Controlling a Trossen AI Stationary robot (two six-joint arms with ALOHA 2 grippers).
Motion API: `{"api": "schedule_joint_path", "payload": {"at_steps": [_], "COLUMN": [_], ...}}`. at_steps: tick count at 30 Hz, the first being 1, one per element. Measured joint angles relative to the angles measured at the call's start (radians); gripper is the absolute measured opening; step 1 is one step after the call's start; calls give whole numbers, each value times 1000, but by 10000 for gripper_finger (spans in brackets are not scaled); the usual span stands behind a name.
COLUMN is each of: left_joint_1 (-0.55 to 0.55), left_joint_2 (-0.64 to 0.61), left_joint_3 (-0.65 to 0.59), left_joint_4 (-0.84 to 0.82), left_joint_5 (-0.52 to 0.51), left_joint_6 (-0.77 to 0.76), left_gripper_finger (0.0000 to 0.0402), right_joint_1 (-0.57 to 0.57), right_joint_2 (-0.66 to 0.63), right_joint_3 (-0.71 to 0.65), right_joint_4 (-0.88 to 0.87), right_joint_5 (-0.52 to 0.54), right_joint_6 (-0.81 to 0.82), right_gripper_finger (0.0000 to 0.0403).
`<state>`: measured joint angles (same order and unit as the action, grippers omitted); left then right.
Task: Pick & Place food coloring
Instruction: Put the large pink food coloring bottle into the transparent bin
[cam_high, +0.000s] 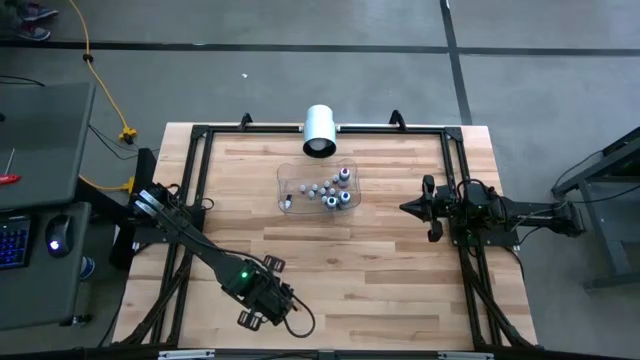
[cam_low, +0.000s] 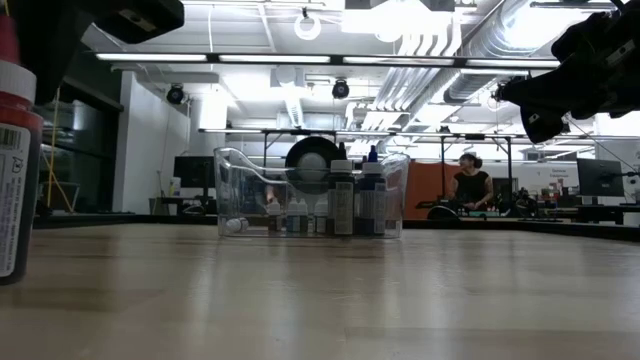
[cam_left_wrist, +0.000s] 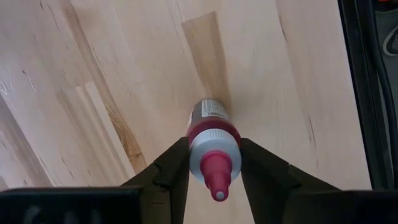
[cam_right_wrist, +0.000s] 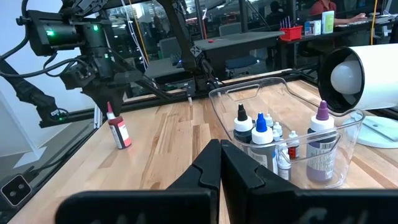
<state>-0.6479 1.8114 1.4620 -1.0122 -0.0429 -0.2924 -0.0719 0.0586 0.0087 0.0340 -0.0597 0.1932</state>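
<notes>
Red food coloring bottle (cam_left_wrist: 211, 146) gripped by left end effector (cam_left_wrist: 214, 163), upright; clear tray (cam_high: 300, 172) well apart; right end effector (cam_right_wrist: 219, 163) closed, empty.

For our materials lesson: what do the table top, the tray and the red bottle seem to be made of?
Table top: wood, pale planks with visible grain, matte.
Tray: clear plastic, probably; the bottles show through its glossy wall.
Red bottle: likely plastic, white shoulder, pink-red cap, paper-like label.

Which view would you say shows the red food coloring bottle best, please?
The left wrist view: the red bottle fills it between the left hand's fingers. The right wrist view shows it smaller, the low view cut off; the high view hides it.
</notes>
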Motion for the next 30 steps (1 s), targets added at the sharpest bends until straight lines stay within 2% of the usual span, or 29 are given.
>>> {"api": "schedule_joint_path", "payload": {"at_steps": [10,15,30], "left_joint_1": [0,0,0], "left_joint_2": [0,-1,-1], "left_joint_3": [0,1,1], "left_joint_4": [-1,-1,-5], "left_joint_5": [3,0,1], "left_joint_6": [0,-4,-4], "left_gripper_finger": [116,90,90], "right_joint_1": [0,0,0], "right_joint_2": [0,0,0], "right_joint_3": [0,0,0], "right_joint_4": [0,0,0], "right_joint_5": [0,0,0], "right_joint_6": [0,0,0], "right_gripper_finger": [0,0,0]}}
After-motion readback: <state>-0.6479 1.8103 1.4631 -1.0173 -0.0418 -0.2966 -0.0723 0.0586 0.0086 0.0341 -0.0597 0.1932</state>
